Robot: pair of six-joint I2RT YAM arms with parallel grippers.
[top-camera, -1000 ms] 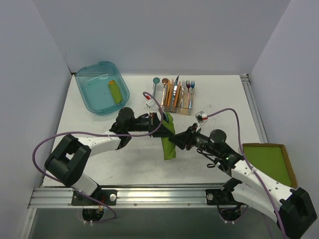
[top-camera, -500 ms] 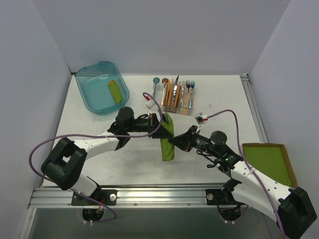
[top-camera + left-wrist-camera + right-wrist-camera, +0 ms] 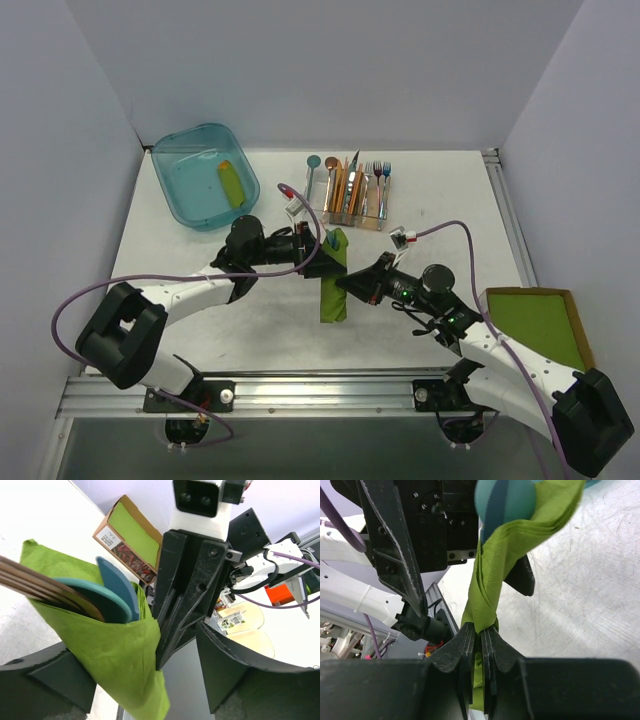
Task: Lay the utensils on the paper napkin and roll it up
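Pinching the rolled paper napkin [image 3: 492, 580] low with the right gripper [image 3: 479, 645], mid-air above the table [image 3: 250, 320], teal spoon [image 3: 107, 597] and copper fork [image 3: 30, 585] poking out on top. Spread wide on the left gripper [image 3: 135, 645], grasping nothing. Best to take hold higher there, then twist snugly.

The right gripper [image 3: 480, 632] pinches a twisted paper napkin [image 3: 505, 555] between its closed black fingertips, low in the frame. A teal spoon [image 3: 505, 497] pokes its round bowl from the top of the roll. Behind, the left gripper [image 3: 470, 600] stands spread wide around the roll, above the scuffed white table [image 3: 590, 580].
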